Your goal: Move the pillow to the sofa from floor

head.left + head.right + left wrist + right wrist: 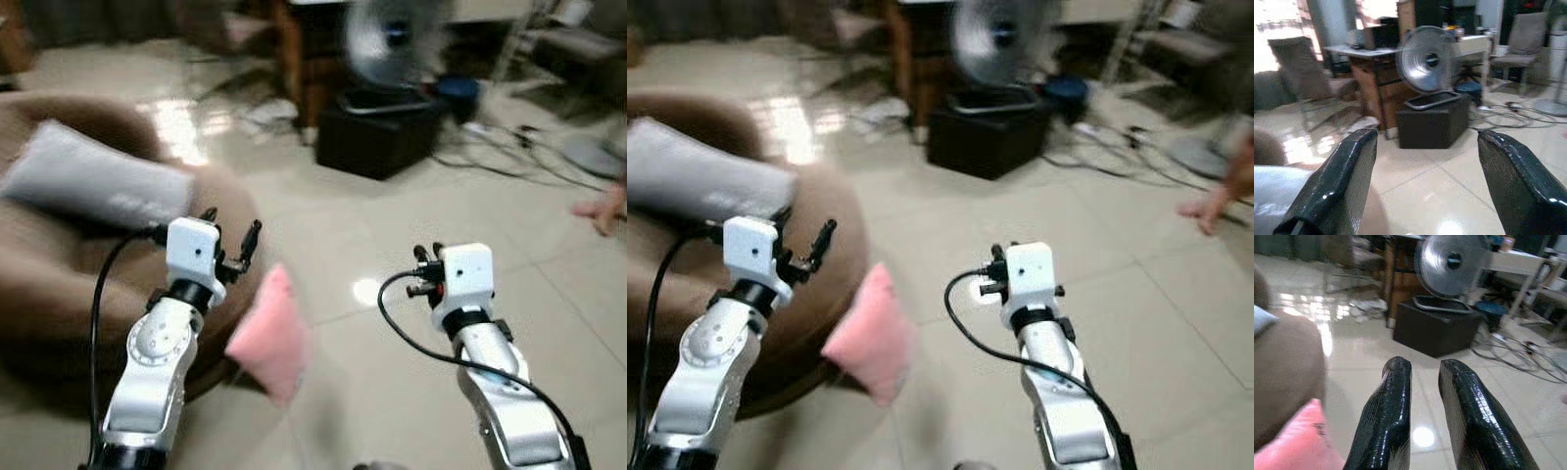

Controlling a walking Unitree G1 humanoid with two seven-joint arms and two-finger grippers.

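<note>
A pink pillow (269,338) stands on the tiled floor, leaning against the front of the round brown sofa (59,284). A grey pillow (98,181) lies on top of the sofa. My left gripper (230,238) is raised over the sofa's edge, just above and left of the pink pillow, open with nothing between its fingers (1337,186). My right gripper (426,259) hovers over bare floor to the right of the pillow, its fingers (1388,411) shut and holding nothing. The pink pillow (1288,440) shows low beside them in the right wrist view.
A black box (377,132) with a round silver fan (392,39) on it stands ahead. Cables (509,157) trail over the floor to its right. A person's hand (602,211) is at the right edge. A wooden desk (1376,83) and chairs stand behind.
</note>
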